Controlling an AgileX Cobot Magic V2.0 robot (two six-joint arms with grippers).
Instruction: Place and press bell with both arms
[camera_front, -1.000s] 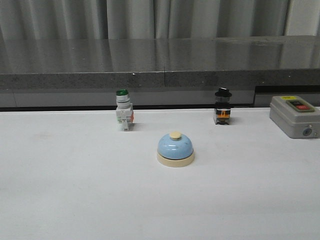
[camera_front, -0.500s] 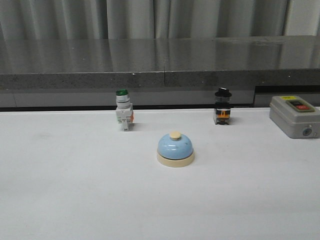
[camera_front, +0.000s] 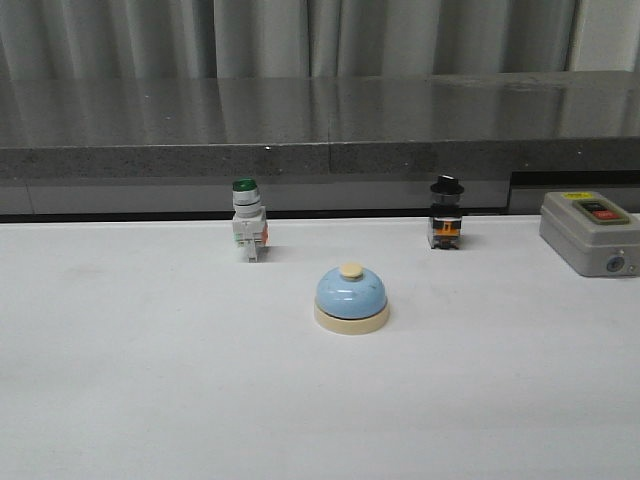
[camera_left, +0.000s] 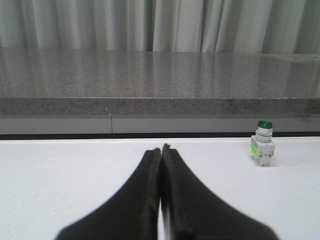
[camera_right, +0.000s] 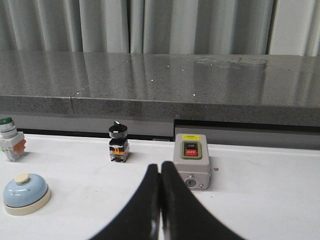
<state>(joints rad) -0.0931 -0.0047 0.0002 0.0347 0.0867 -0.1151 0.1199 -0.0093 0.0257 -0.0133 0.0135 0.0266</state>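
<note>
The light-blue dome bell (camera_front: 351, 298) with cream base and cream button stands upright on the white table (camera_front: 150, 380), near the middle. It also shows in the right wrist view (camera_right: 25, 193). Neither arm shows in the front view. My left gripper (camera_left: 161, 148) is shut and empty, well above the table, well apart from the bell, which that view does not show. My right gripper (camera_right: 159, 166) is shut and empty, with the bell off to one side of it.
A green-capped white push-button switch (camera_front: 247, 220) stands behind the bell to the left, also in the left wrist view (camera_left: 263, 150). A black-knobbed switch (camera_front: 445, 213) stands back right. A grey ON/OFF box (camera_front: 589, 232) sits at the far right. A dark stone ledge (camera_front: 320, 125) runs along the back.
</note>
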